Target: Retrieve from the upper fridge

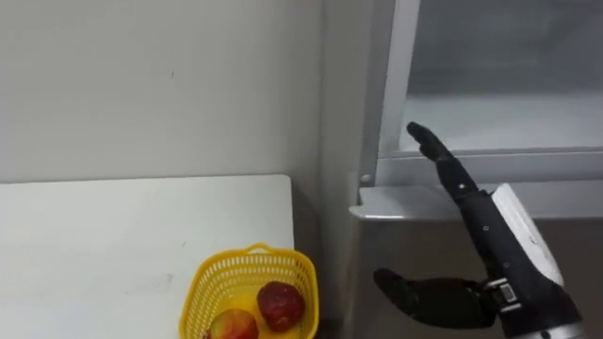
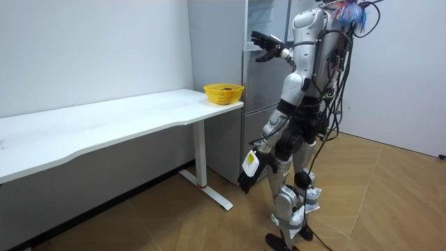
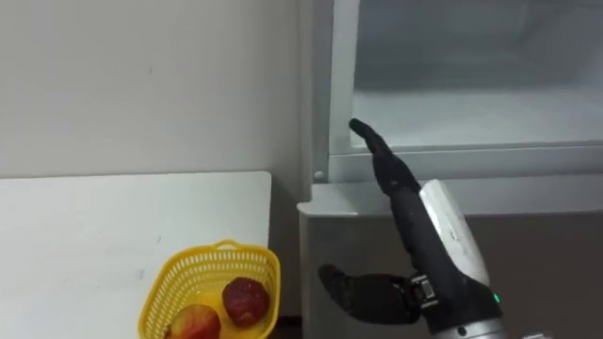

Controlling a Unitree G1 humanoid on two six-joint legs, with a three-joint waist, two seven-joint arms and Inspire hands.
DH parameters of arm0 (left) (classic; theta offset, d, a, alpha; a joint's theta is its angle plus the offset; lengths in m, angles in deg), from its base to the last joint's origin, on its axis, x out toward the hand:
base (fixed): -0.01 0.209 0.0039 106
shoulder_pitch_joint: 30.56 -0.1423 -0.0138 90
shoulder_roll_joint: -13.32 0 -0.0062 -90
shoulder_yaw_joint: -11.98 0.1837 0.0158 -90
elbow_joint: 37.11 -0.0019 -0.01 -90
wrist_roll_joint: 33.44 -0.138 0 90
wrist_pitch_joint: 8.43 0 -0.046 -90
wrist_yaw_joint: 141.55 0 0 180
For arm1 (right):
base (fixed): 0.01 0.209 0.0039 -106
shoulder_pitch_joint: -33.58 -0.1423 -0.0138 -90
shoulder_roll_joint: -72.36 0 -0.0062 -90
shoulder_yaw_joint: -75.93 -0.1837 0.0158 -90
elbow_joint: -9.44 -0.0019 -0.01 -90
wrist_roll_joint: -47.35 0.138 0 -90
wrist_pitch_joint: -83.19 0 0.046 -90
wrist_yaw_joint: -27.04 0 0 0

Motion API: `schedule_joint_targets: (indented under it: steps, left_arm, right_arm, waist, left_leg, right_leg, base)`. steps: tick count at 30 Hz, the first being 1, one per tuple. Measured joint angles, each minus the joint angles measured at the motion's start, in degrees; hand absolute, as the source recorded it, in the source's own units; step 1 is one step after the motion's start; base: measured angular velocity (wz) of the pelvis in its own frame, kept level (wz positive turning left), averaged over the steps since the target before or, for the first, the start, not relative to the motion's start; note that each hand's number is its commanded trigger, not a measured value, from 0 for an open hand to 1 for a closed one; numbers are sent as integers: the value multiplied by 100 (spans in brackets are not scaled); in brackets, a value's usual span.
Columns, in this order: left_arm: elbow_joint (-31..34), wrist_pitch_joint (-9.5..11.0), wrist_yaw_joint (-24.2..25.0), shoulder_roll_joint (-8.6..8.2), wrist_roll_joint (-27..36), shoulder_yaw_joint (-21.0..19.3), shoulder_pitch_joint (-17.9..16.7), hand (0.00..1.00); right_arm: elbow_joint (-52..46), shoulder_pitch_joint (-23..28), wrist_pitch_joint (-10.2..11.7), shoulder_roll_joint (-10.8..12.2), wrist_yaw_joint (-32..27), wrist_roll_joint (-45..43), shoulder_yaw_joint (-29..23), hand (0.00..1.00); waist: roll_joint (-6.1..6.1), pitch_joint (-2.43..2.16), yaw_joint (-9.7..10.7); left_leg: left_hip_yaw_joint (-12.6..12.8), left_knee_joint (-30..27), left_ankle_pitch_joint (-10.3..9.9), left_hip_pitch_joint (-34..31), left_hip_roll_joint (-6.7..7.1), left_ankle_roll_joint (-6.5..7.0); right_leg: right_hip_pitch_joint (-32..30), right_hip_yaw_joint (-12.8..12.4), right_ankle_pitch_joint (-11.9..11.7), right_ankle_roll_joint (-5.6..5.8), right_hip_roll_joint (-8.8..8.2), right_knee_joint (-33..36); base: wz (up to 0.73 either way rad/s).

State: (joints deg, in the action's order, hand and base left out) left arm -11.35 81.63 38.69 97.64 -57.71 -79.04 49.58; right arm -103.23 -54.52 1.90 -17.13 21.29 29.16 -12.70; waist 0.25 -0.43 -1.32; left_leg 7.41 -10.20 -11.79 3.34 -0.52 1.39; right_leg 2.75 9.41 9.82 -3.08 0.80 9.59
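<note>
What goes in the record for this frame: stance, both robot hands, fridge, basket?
stance: standing at the fridge, beside the white table's end
right robot hand: raised, fingers straight, tips at the upper compartment's lower frame
left robot hand: hanging by the thigh in the room view
upper compartment: open, pale inside
yellow basket: at the table's corner, holding two fruits

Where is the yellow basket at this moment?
The yellow basket sits at the white table's corner beside the fridge, low in the eye views, left of the right hand.
</note>
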Motion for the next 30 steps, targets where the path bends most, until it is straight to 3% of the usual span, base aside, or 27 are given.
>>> schedule_joint_targets:
  steps: [5, 7, 14, 17, 20, 23, 30]
  left_arm:
    - [-42, 44, -99, -24, -1, -1, -5, 0]
    - [-72, 46, -143, -35, 11, 1, -34, 0]
    - [-91, 17, -243, -50, 486, 21, -75, 0]
    - [-86, 8, -239, -44, 668, 75, -23, 0]
    - [-87, -7, -204, -40, 690, 204, 15, 0]
    - [-59, -4, -167, -38, 802, 365, 84, 0]
    - [242, 22, -92, -27, 802, 404, 73, 0]
  right_arm:
    - [-165, 131, 23, 113, -326, -41, -266, 0]
    - [-365, 415, 23, 183, -450, -48, -333, 0]
    - [-434, 1005, 2, 228, -832, -67, -321, 0]
    - [-434, 1308, -1, 230, -860, -69, -306, 0]
    - [-372, 1539, -1, 229, -848, -29, -287, 0]
    - [-98, 1647, -1, 239, -852, 121, -270, 0]
    - [537, 1788, 0, 253, -996, 432, -271, 0]
  waist:
    - [-34, -29, 120]
    - [-49, -49, 155]
    - [50, -48, 309]
    - [112, -32, 386]
    - [145, 14, 424]
    - [144, 23, 484]
    - [127, -5, 586]
  left_leg:
    - [169, -3, 0, 49, -20, -1]
    - [214, -3, 0, 95, -23, -1]
    - [362, 22, -52, 152, -53, -16]
    - [368, 66, -94, 151, -79, -15]
    - [408, 87, -96, 225, -82, -17]
    - [429, 97, -98, 230, -86, -19]
    - [513, 101, -99, 227, -83, -18]
  right_leg:
    - [-5, -181, -2, -3, 28, -2]
    - [10, -247, -2, -3, 34, -3]
    - [-51, -466, -10, 4, 87, 31]
    - [-82, -455, -20, 0, 119, 79]
    - [-80, -469, -18, -1, 120, 107]
    - [-80, -489, -17, -3, 126, 115]
    - [-171, -601, -17, -4, 137, 116]
  base:
    - [-16]
    - [-18]
    - [-16]
    - [0]
    - [-7]
    - [-3]
    - [-8]
